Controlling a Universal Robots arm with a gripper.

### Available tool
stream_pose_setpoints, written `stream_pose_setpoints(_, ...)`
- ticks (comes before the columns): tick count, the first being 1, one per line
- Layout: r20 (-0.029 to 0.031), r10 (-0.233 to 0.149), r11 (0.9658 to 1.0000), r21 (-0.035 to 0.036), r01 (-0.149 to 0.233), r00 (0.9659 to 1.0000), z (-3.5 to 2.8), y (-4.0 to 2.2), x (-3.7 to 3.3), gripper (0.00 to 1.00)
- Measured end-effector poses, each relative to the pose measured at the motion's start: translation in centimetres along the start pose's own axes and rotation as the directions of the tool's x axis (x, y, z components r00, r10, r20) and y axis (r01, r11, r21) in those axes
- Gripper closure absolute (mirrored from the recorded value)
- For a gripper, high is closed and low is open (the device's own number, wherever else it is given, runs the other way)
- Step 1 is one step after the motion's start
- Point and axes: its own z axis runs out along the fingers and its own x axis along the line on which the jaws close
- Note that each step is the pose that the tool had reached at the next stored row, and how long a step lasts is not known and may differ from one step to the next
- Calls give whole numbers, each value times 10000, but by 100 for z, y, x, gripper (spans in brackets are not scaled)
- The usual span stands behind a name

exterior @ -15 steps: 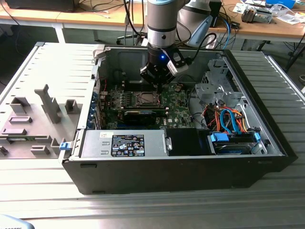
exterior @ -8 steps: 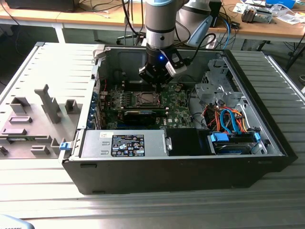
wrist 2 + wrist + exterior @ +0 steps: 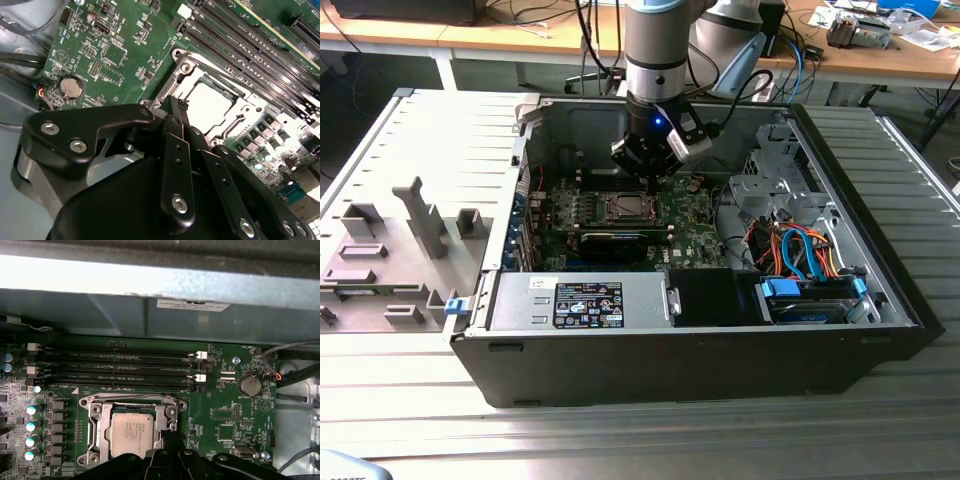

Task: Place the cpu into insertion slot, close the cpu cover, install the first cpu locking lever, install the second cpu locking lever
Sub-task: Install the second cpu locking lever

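Observation:
The cpu, a dull silver square, lies in the insertion slot on the green board. The cpu cover, a silvery frame, lies flat around it, with the chip showing through its window. A thin locking lever runs along the socket side nearest the long black memory slots. My gripper is shut, its black fingers together, and its tip is down at the socket's edge beside the cover. Whether the tip touches a lever is hidden.
The board sits in an open black computer case lying on a grey table. Long black memory slots run beside the socket, and a coin battery is near it. Cables and a drive bay fill the case at the exterior view's right.

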Motion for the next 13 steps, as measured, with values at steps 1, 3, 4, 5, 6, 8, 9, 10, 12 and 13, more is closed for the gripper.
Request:
stream_pose_setpoints(1,-171,1,10000,-9,-1,9999,2,0,0,89)
stream_pose_setpoints(3,-479,3,10000,-22,-4,9988,3,0,1,89)
stream_pose_setpoints(4,-485,5,10000,-22,-6,9988,3,0,2,89)
stream_pose_setpoints(5,-483,4,10000,-30,-5,9988,4,0,1,89)
stream_pose_setpoints(6,-482,1,10000,-52,-4,9988,5,-6,0,89)
stream_pose_setpoints(8,-481,4,10000,-65,-7,9988,-7,-11,1,89)
stream_pose_setpoints(9,-481,4,10000,-65,-7,9988,-15,-11,0,89)
stream_pose_setpoints(10,-480,5,10000,-66,-8,9988,-22,-11,0,89)
stream_pose_setpoints(12,-480,3,10000,-68,-7,9988,-32,-12,-1,89)
stream_pose_setpoints(13,-481,2,10000,-78,-6,9988,-33,-14,-1,89)
